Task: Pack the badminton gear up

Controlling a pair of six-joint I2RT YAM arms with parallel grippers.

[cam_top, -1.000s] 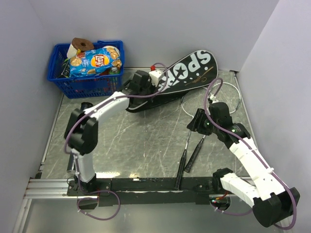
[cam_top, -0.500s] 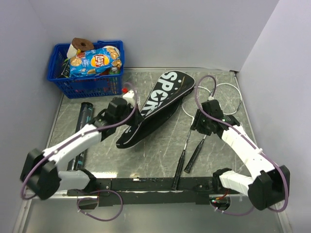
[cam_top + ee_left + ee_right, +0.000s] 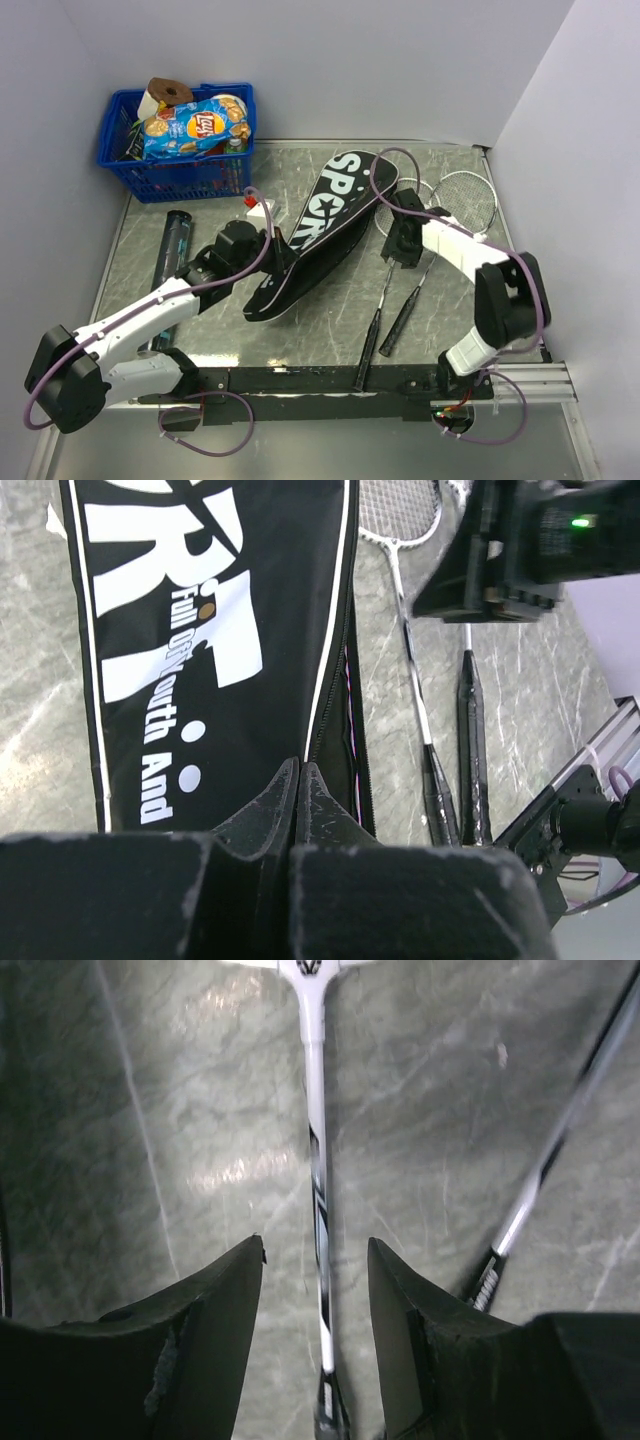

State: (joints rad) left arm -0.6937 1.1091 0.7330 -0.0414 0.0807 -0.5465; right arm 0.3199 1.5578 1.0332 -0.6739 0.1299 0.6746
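Cover [image 3: 200, 630] is pinched by left gripper [image 3: 300, 778]; racket [image 3: 316, 1180] between right gripper's [image 3: 315, 1250] spread jaws may be skewed by off-centre closing

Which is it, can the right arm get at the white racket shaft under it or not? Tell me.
Probably yes. The right hand is open, straddling the white racket shaft, and nothing lies over the shaft there.

Pale lilac walls [image 3: 350, 60], grey marbled tabletop [image 3: 310, 320], soft glare
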